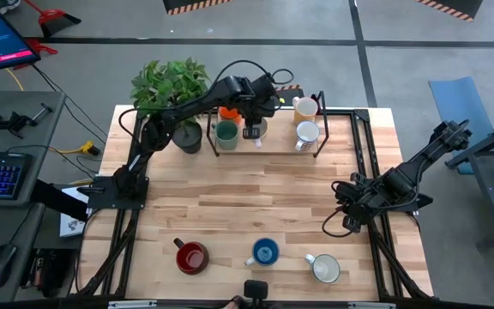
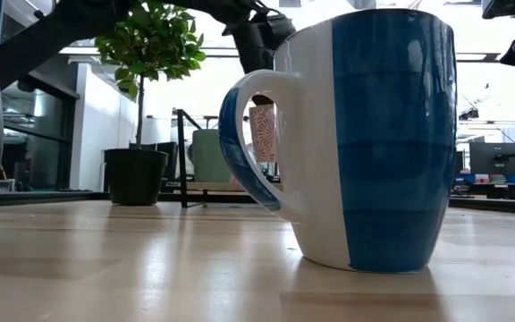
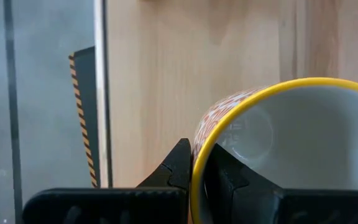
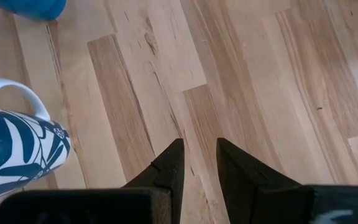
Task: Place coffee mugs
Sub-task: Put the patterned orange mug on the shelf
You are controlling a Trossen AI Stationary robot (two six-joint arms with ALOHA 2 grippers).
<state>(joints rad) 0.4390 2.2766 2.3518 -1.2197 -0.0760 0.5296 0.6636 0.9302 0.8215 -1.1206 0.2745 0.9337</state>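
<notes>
Left hand at the far rack with a mug gripped by its rim; right hand idle.

The left hand (image 3: 197,177) is closed on the rim of a yellow-rimmed patterned mug (image 3: 278,143), one finger inside and one outside, over the rack (image 1: 268,142) at the far edge of the worktop (image 1: 256,206). Teal (image 1: 226,131), cream (image 1: 305,107) and white (image 1: 307,133) mugs are seen at the rack. Red (image 1: 191,257), blue (image 1: 266,251) and white-and-blue (image 1: 325,269) mugs stand along the near edge. The right hand (image 4: 196,163) is held slightly parted and empty above bare wood at the right side. A potted plant (image 1: 171,90) stands beside the rack.
</notes>
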